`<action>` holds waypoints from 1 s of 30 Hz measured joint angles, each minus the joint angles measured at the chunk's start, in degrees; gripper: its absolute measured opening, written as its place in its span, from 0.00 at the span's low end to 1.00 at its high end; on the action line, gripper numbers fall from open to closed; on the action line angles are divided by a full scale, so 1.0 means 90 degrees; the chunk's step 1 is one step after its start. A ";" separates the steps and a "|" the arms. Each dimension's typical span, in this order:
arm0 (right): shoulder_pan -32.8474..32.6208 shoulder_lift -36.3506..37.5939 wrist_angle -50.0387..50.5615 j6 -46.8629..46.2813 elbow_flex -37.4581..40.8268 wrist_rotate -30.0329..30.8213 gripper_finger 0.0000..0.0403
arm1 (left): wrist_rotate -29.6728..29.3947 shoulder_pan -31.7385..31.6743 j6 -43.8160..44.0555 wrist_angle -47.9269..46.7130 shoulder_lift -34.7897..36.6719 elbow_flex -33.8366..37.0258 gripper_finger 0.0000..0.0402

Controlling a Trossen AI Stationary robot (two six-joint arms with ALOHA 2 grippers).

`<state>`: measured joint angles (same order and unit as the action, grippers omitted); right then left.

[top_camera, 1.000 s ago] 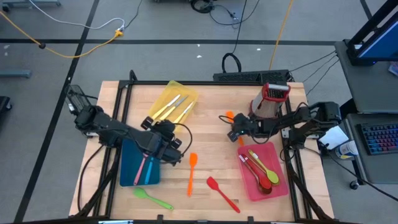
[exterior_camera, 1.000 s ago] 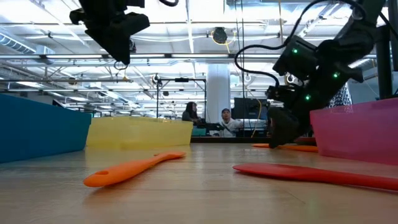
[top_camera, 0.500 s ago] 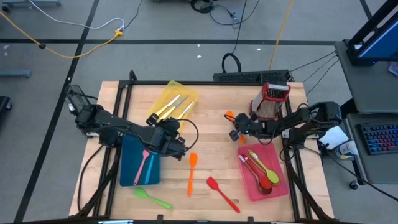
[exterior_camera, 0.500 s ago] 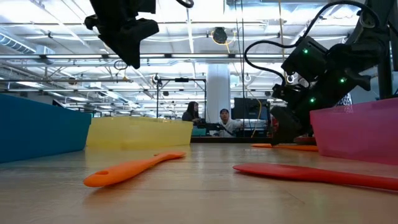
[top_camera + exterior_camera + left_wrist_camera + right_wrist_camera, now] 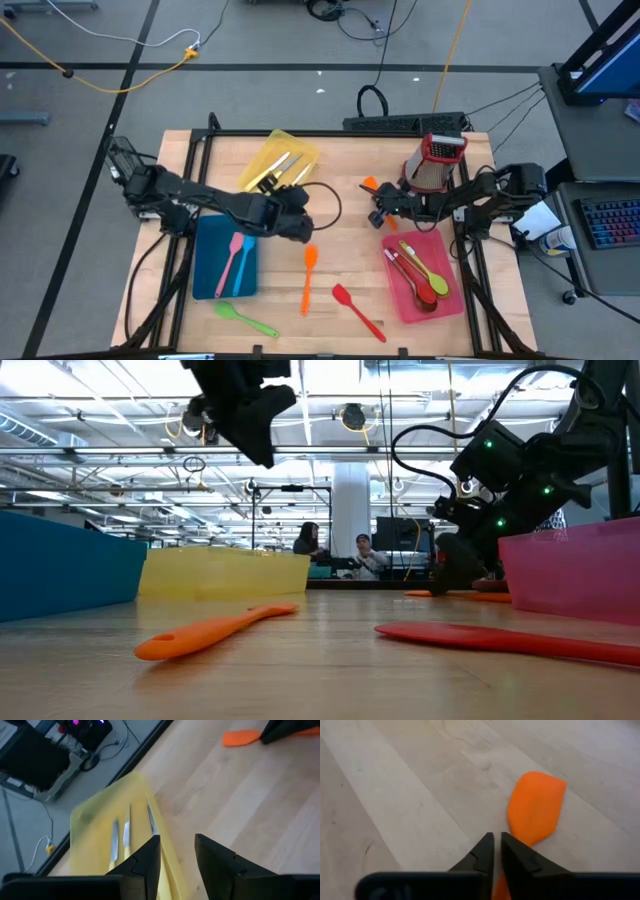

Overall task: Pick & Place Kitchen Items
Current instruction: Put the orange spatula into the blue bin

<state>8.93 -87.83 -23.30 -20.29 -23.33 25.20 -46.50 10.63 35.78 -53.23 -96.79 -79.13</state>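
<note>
Beside the box grater [image 5: 434, 160], your right claw [image 5: 378, 215] sits low on the desk [image 5: 340, 170], fingers nearly closed around the handle of the orange spatula [image 5: 536, 808], blade pointing straight ahead of it. Left claw [image 5: 300, 225], released and empty, hovers mid-desk near the yellow tray [image 5: 262, 152].

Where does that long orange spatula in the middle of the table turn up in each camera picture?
High view: orange spatula lies mid-table, between the blue tray and pink tray.
Low view: front left, lying on the wood.
Left wrist view: not in it.
Right wrist view: not in it; that is another orange utensil.
Shared landmark: the yellow tray.
</note>
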 joint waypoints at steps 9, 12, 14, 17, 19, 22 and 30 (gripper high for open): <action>-0.0373 0.0087 -0.0517 0.0155 0.0007 0.0264 0.32 | 0.0245 -0.0364 -0.0343 0.0398 0.0000 0.0000 0.32; -0.0479 0.0350 -0.0282 0.0150 0.0005 0.0526 0.34 | 0.0382 -0.0426 -0.0343 0.0398 0.0000 0.0000 0.32; -0.0522 0.0629 0.0208 -0.0017 0.0005 0.0561 0.33 | 0.0447 -0.0443 -0.0343 0.0398 0.0000 0.0000 0.32; -0.0549 0.1133 0.1134 -0.0541 0.0005 0.0547 0.32 | 0.0476 -0.0439 -0.0351 0.0396 0.0000 0.0000 0.32; -0.0549 0.1428 0.1804 -0.0964 0.0005 0.0526 0.30 | 0.0477 -0.0434 -0.0441 0.0396 0.0000 0.0000 0.32; -0.0542 0.1703 0.2652 -0.1484 0.0005 0.0225 0.30 | 0.0476 -0.0437 -0.0491 0.0394 0.0000 0.0000 0.32; -0.0546 0.1521 0.1976 -0.1198 0.0254 -0.0363 0.31 | 0.0474 -0.0437 -0.0568 0.0388 0.0000 0.0000 0.32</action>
<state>4.01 -74.14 -5.52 -31.07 -21.05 21.93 -42.24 6.70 30.67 -49.74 -96.79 -79.13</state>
